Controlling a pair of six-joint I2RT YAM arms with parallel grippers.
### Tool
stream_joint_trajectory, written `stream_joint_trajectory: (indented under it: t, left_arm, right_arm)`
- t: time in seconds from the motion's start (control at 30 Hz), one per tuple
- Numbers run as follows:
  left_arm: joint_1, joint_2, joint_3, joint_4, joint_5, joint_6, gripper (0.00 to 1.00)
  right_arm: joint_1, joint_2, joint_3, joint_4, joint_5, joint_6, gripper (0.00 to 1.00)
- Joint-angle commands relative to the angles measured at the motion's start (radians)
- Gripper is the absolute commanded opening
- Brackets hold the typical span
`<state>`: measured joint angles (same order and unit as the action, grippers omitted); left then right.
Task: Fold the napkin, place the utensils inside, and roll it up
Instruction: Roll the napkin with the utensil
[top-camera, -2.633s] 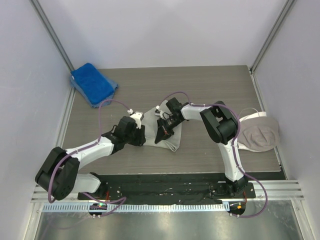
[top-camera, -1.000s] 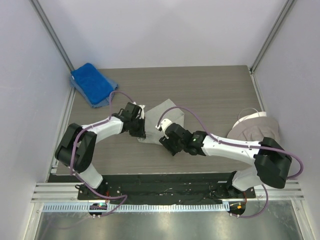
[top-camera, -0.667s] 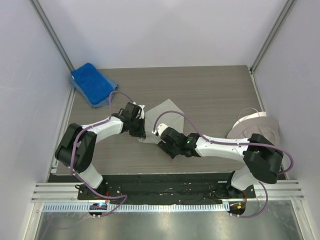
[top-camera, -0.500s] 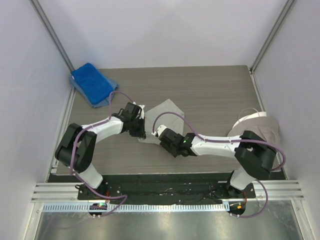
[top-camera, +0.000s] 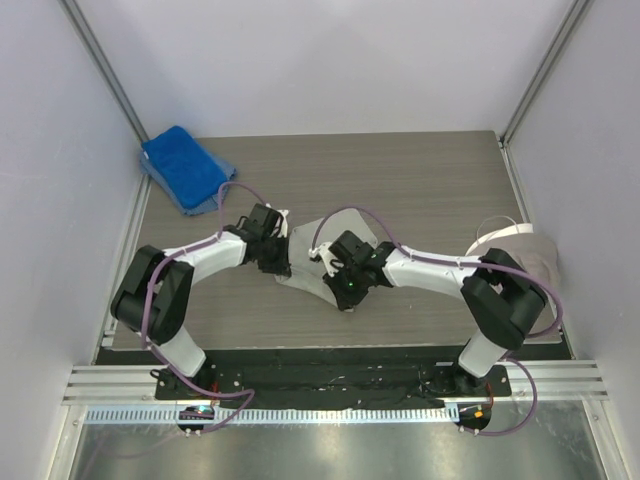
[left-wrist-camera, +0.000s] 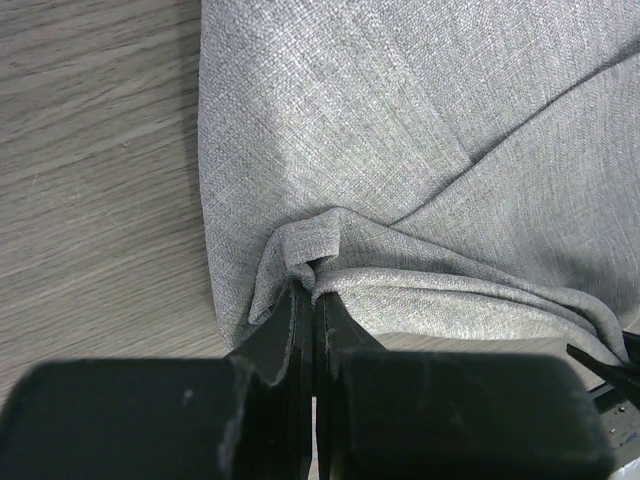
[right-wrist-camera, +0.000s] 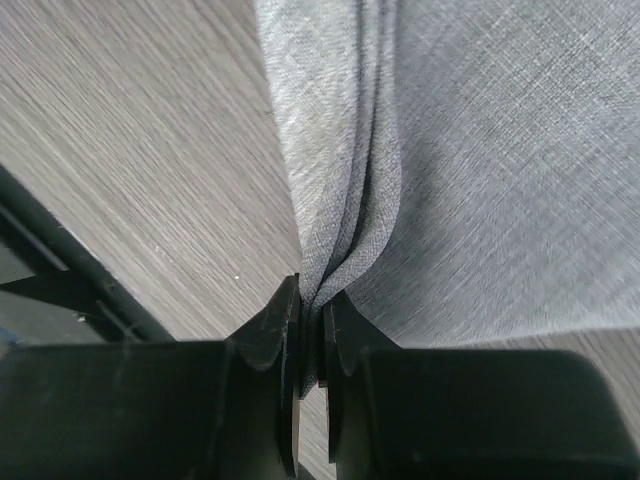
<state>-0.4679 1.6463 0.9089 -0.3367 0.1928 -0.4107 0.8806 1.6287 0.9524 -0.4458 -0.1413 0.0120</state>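
Napkin (top-camera: 306, 262) is laid mid-tabletop (top-camera: 430, 180), partly folded. Its left edge is pinched in the clenched left hand (left-wrist-camera: 313, 300), and cloth is bunched at the tips. A stacked fold on its near-right side is clamped by the right hand (right-wrist-camera: 312, 300), jaws closed on the layers. Blue towel (top-camera: 185, 166) is parked far-left and beige cloth (top-camera: 541, 262) at the right edge, both well apart.

Table (top-camera: 430, 170): grey-brown wood-grain top, grain running left-right. Walls (top-camera: 330, 60): plain pale panels on far side and both flanks; metal posts (top-camera: 103, 75) in far corners. Near edge: black base plate (top-camera: 330, 365), aluminium rail (top-camera: 570, 378), brushed steel sheet (top-camera: 330, 450) below. Blue towel (top-camera: 185, 167) at far-left corner. Beige-grey cloth (top-camera: 540, 250) at right table edge. Light even, diffuse; shadows soft.
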Motion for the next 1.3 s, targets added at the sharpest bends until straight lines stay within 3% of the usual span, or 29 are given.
stream_joint_trajectory:
  t: [0.0, 0.2, 0.27, 0.43, 0.53, 0.7, 0.97, 1.1, 1.27]
  left_arm:
    - [0.012, 0.035, 0.013, -0.059, -0.032, 0.015, 0.00]
    - [0.017, 0.053, 0.022, -0.070, -0.029, 0.021, 0.00]
    - [0.017, 0.053, 0.021, -0.065, -0.023, 0.021, 0.00]
    - [0.017, 0.052, 0.024, -0.067, -0.010, 0.021, 0.00]
    - [0.017, 0.053, 0.025, -0.068, -0.007, 0.023, 0.00]
    - [0.017, 0.053, 0.028, -0.070, -0.006, 0.023, 0.00]
    - [0.017, 0.052, 0.031, -0.071, -0.003, 0.023, 0.00]
    - [0.017, 0.052, 0.031, -0.073, -0.003, 0.023, 0.00]
    - [0.017, 0.052, 0.031, -0.076, 0.000, 0.023, 0.00]
  right_arm:
    - [-0.098, 0.080, 0.052, -0.062, -0.277, -0.007, 0.04]
    - [-0.173, 0.152, 0.077, -0.102, -0.253, 0.017, 0.07]
    - [-0.175, 0.123, 0.078, -0.103, -0.253, 0.025, 0.12]
    - [-0.173, 0.013, 0.143, -0.134, -0.242, 0.046, 0.40]
    - [-0.157, -0.061, 0.186, -0.148, -0.209, 0.062, 0.50]
    - [-0.091, -0.125, 0.229, -0.151, -0.164, 0.062, 0.57]
    - [-0.040, -0.017, 0.192, -0.165, -0.325, 0.092, 0.51]
    - [-0.046, 0.019, 0.177, -0.182, -0.265, 0.083, 0.40]
    - [-0.110, 0.060, 0.172, -0.192, -0.219, 0.101, 0.37]
